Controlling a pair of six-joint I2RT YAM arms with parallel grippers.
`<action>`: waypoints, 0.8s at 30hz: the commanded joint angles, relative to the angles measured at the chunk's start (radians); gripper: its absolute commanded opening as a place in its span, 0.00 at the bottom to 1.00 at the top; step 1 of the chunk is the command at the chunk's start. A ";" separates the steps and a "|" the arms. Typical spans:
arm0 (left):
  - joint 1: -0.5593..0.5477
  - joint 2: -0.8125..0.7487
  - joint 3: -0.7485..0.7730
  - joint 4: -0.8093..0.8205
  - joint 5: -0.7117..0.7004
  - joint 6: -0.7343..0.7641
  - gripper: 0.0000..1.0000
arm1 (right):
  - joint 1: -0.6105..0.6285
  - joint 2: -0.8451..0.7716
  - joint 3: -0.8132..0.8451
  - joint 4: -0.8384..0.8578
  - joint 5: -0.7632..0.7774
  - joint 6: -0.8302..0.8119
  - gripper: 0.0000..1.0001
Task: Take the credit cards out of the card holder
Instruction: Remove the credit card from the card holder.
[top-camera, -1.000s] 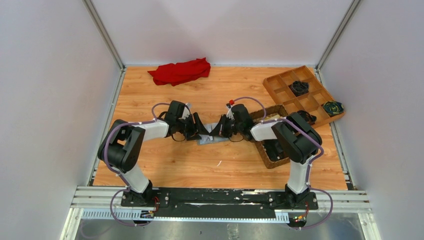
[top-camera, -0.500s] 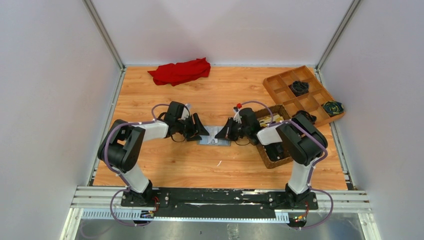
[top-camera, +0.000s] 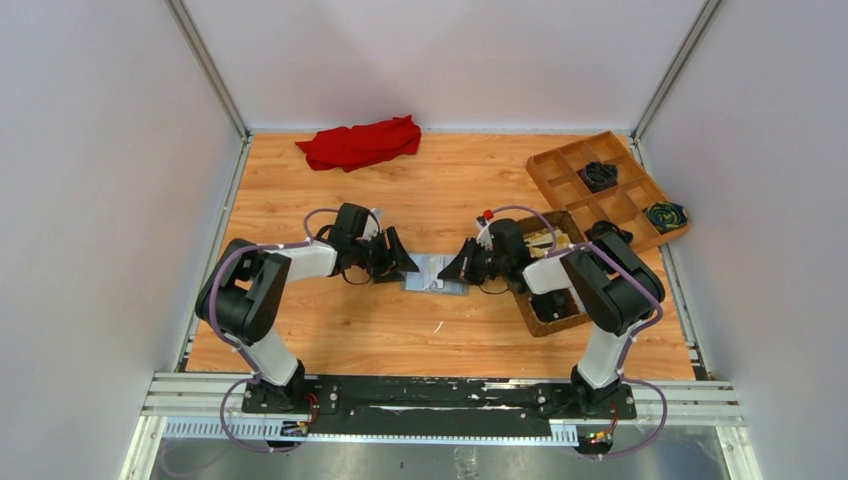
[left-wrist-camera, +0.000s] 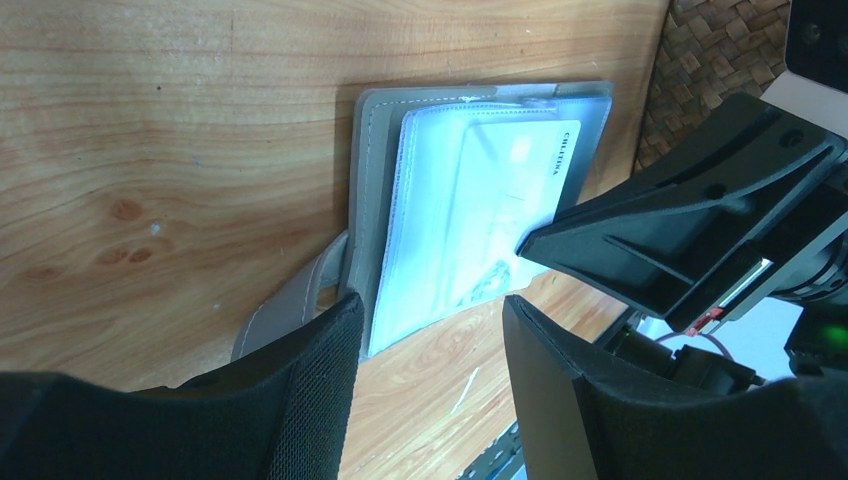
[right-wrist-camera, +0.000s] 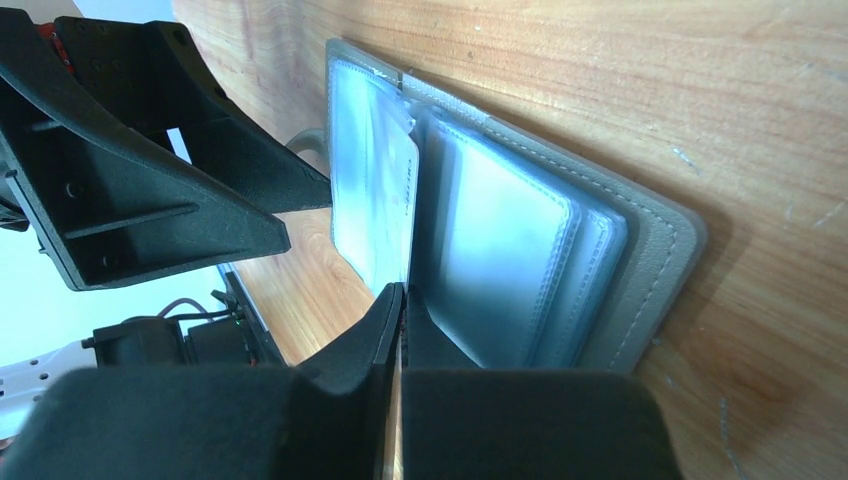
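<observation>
The card holder (top-camera: 437, 273) lies open on the wood between my two grippers, grey outside (left-wrist-camera: 370, 180) with clear sleeve pages (right-wrist-camera: 520, 250) inside. A pale credit card (left-wrist-camera: 490, 210) sits in one sleeve page, which stands lifted off the rest (right-wrist-camera: 375, 170). My right gripper (right-wrist-camera: 402, 292) is shut with its tips pinching the lower edge of that lifted page (top-camera: 450, 271). My left gripper (left-wrist-camera: 430, 310) hovers open just left of the holder (top-camera: 410, 266), nothing between its fingers, one finger beside the holder's grey strap (left-wrist-camera: 300, 300). I see no tan-gold card.
A brown woven basket (top-camera: 540, 325) stands right behind my right gripper. A wooden divided tray (top-camera: 546, 160) sits at the back right, a red cloth (top-camera: 360, 143) at the back. A small white scrap (top-camera: 437, 326) lies in front of the holder.
My right gripper has drawn back to the right toward the basket, uncovering more of the holder, which slid slightly right with it. The left arm has stayed put.
</observation>
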 joint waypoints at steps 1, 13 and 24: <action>0.002 -0.031 0.013 -0.062 -0.003 0.023 0.60 | -0.027 0.031 -0.023 -0.001 -0.009 0.000 0.00; -0.033 0.026 0.130 -0.003 0.097 0.009 0.61 | -0.026 0.114 0.005 0.104 -0.058 0.073 0.00; -0.050 0.099 0.143 0.023 0.085 0.006 0.61 | -0.026 0.117 0.003 0.097 -0.052 0.073 0.00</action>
